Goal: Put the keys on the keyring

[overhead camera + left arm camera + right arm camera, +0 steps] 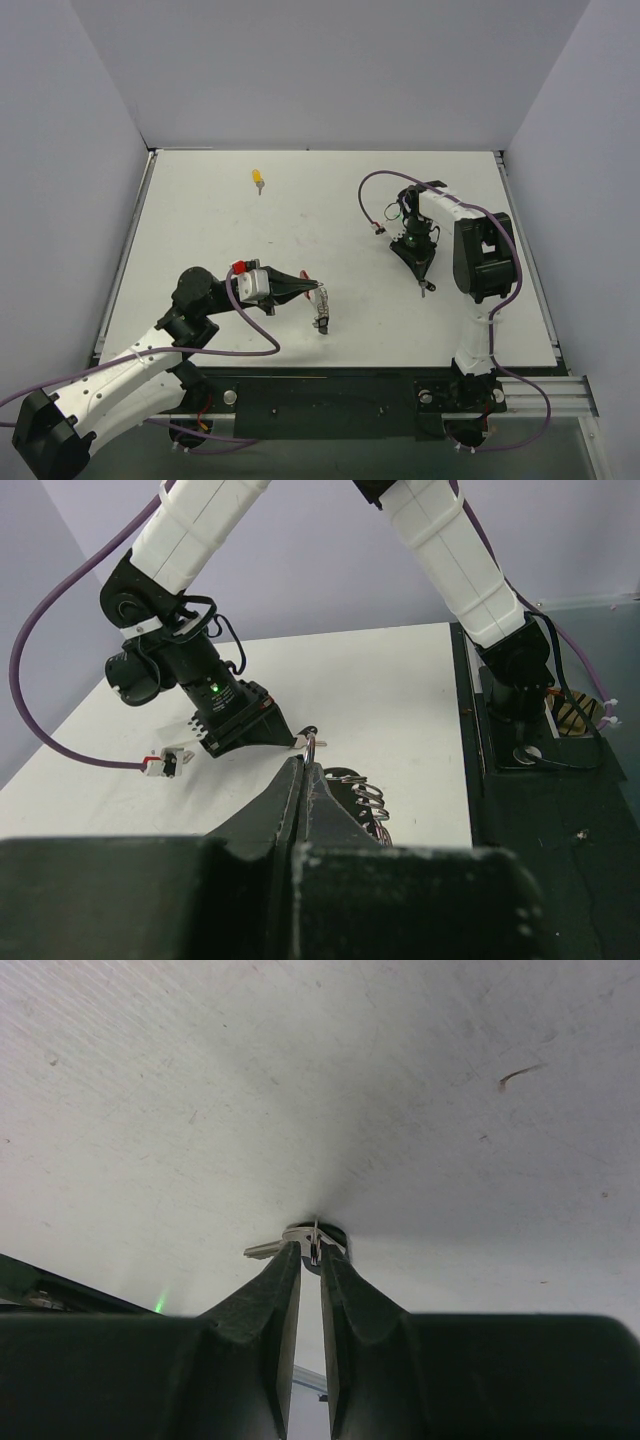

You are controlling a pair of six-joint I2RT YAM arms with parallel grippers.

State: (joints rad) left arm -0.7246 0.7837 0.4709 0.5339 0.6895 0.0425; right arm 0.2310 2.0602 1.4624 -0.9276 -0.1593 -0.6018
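Note:
My left gripper (308, 291) is shut on the silvery wire ring of the keyring (313, 746), whose coiled wire and dark hanging bits (321, 318) dangle under the fingertips high above the table; they also show in the left wrist view (365, 798). My right gripper (424, 287) points straight down at the table on the right and is partly open around the black-headed key (316, 1239), its silver blade (262, 1250) sticking out to the left. The yellow key (259, 179) lies alone at the back left of the table. No green key shows. The red tag is visible at my left gripper's fingertips.
A purple cable with a small connector (376, 228) hangs from the right arm over the table, also seen in the left wrist view (165, 765). The right arm's base block (484, 258) stands at the right. The black front rail (330, 395) runs along the near edge.

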